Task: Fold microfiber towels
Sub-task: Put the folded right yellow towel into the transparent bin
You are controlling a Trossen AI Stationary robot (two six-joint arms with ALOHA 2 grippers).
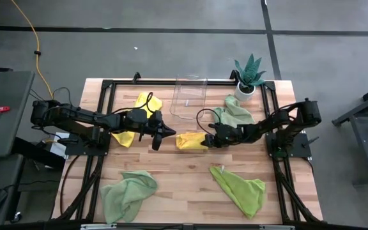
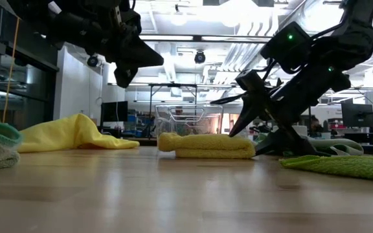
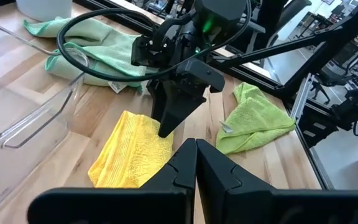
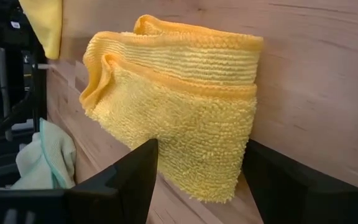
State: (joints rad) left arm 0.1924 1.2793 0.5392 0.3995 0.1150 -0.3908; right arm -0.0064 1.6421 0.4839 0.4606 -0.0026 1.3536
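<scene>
Lying mid-table, the folded yellow towel [image 1: 190, 140] sits between the spread fingers of the right gripper [image 4: 197, 180], which straddle one end without pinching it. The left gripper [image 1: 163, 135] hovers pinched shut just beside its other end. Behind stands the clear bin [image 1: 190, 97].

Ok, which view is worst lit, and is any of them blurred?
Low view: backlit by ceiling lights, both arms near-silhouettes, the folded yellow towel clear. Right wrist view: towel sharp, own fingers soft and dark. High view: even light.
</scene>
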